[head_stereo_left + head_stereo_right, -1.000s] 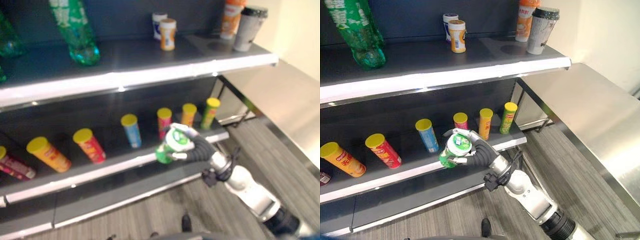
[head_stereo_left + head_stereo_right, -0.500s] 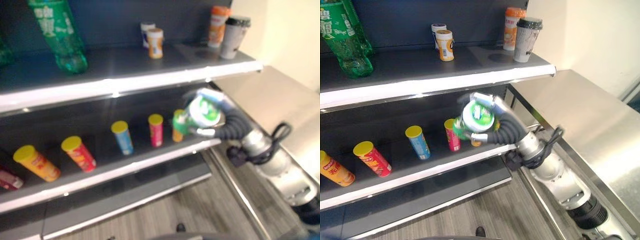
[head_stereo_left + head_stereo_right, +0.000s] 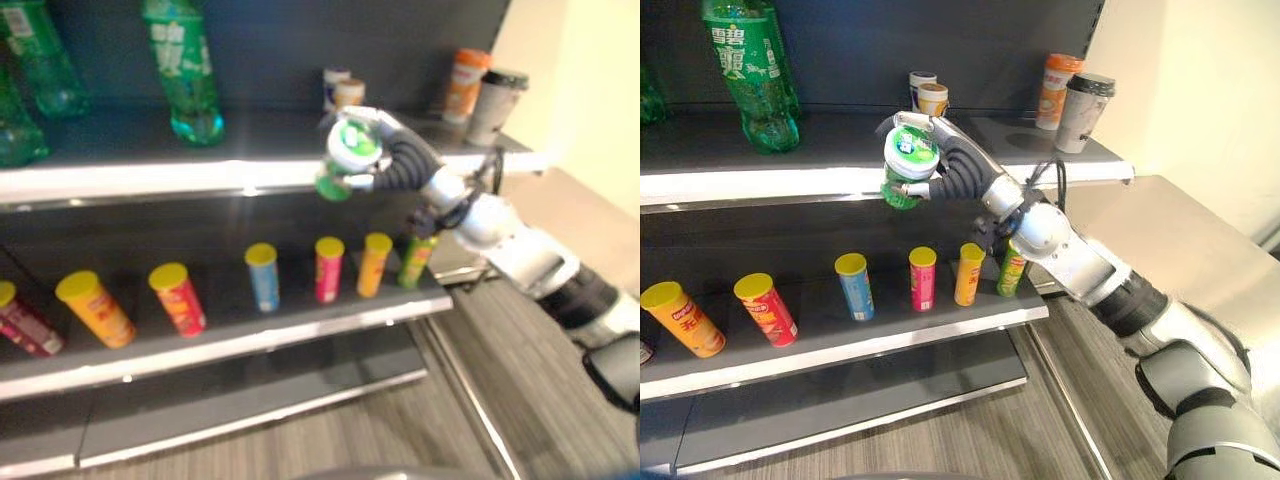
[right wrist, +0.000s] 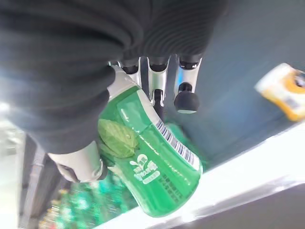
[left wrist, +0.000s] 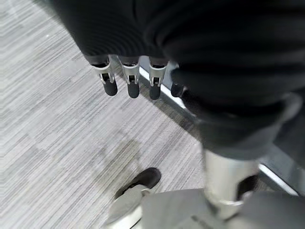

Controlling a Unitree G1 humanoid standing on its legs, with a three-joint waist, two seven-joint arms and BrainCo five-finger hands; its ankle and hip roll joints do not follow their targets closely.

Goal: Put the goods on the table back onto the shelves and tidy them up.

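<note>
No print can be made out for certain; the green bottle (image 4: 152, 157) shows a barcode and blurred white characters.

Across the upper left we see a tall green bottle (image 3: 750, 75) standing upright, and towards the upper middle two small jars (image 3: 933, 98) close together. At the upper right an orange cup (image 3: 1056, 90) stands just beside a grey cup with a dark lid (image 3: 1081, 111). Through the middle runs a row of yellow-lidded tubes: orange (image 3: 682, 320), red (image 3: 767, 309), blue (image 3: 855, 287), pink (image 3: 923, 279), another orange (image 3: 968, 274) and green (image 3: 1011, 270). Grey wood-grain floor (image 3: 940, 430) fills the bottom; a cream wall (image 3: 1200, 90) rises at far right.
</note>
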